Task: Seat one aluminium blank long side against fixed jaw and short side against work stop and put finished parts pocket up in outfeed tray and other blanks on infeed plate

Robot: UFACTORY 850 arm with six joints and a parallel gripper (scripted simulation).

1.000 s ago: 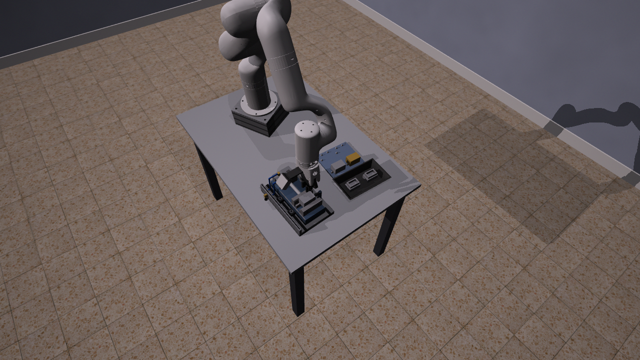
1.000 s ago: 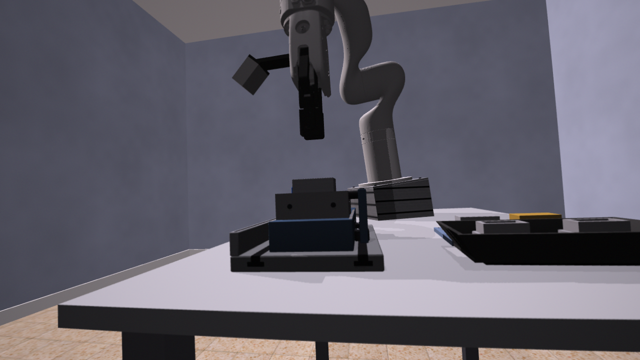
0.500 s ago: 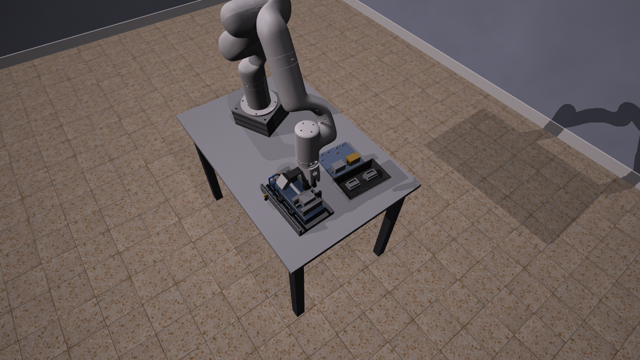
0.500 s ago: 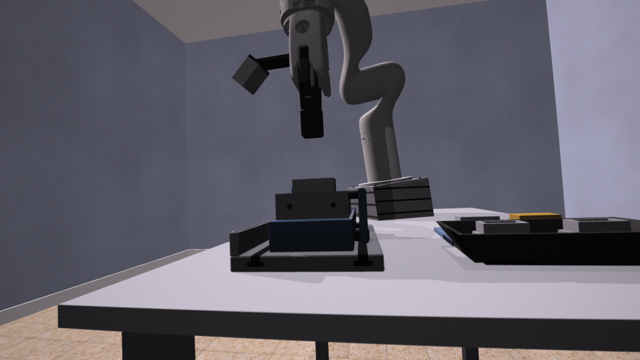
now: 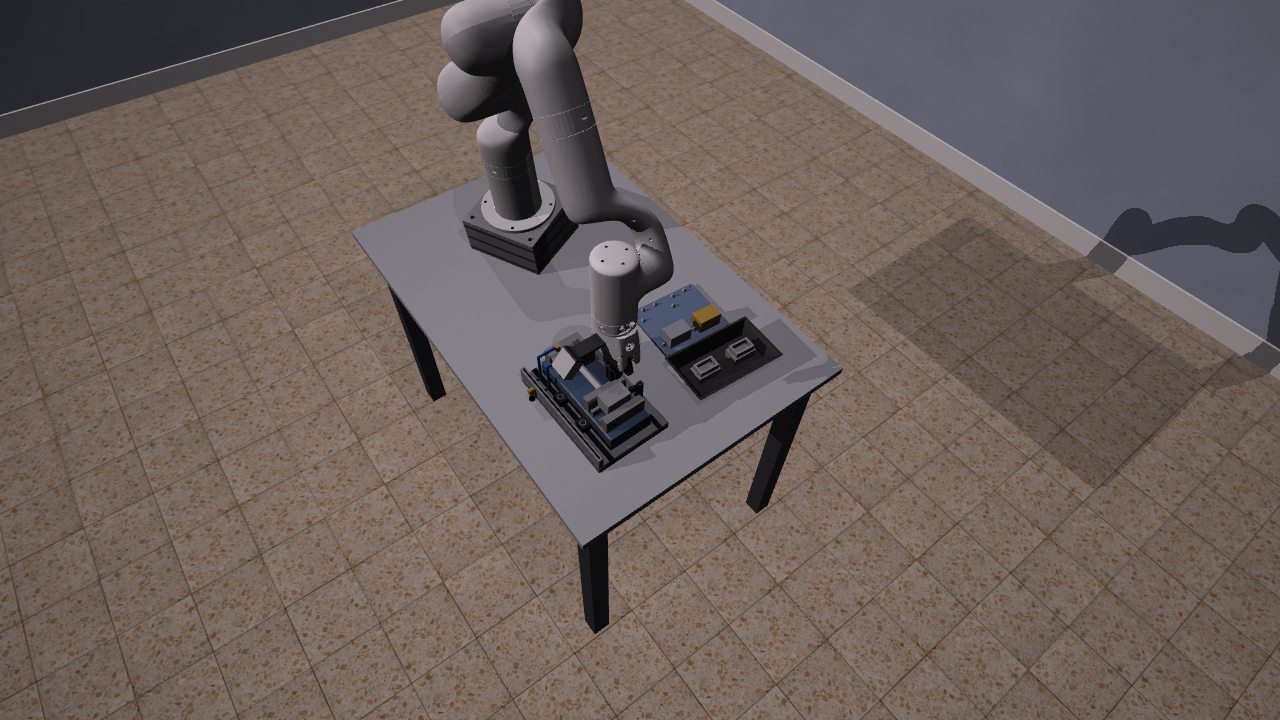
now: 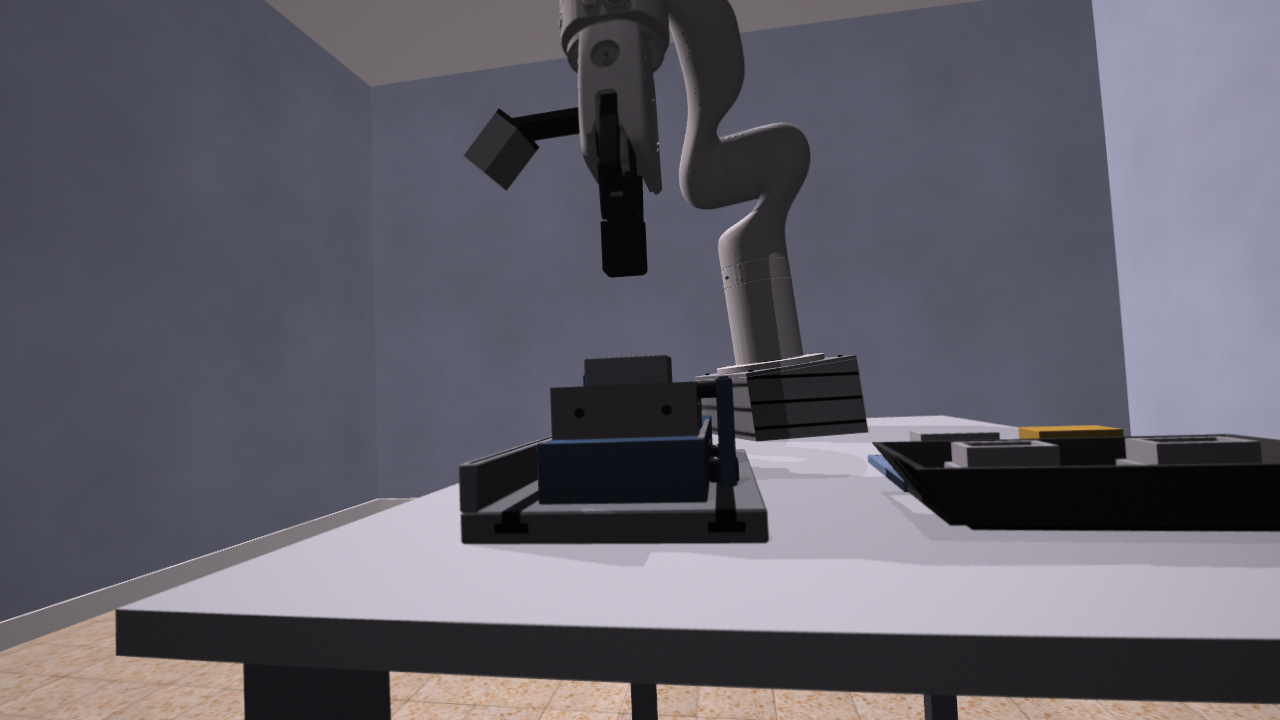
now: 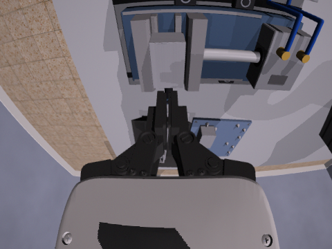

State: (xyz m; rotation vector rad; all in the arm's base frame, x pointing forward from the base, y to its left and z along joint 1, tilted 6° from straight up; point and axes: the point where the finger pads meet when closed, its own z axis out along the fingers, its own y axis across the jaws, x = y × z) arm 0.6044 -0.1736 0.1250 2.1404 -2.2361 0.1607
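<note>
An aluminium blank (image 7: 167, 61) lies in the vise (image 7: 203, 37) opening between the two jaws; it also shows in the top view (image 5: 610, 394). My gripper (image 7: 167, 103) (image 6: 622, 259) is shut and empty, high in the air above the vise, touching nothing. On the blue infeed plate (image 5: 684, 319) lie one aluminium blank (image 5: 674, 334) and one brass blank (image 5: 706, 315). The black outfeed tray (image 5: 726, 356) holds two finished parts (image 5: 705, 364) (image 5: 739, 349), flat with their pockets up.
The vise's hoses and brass fittings (image 7: 290, 54) are at the end far from the blank. The robot base (image 5: 519, 228) stands at the table's back. The tray's rim (image 6: 1074, 488) rises at the right in the exterior view.
</note>
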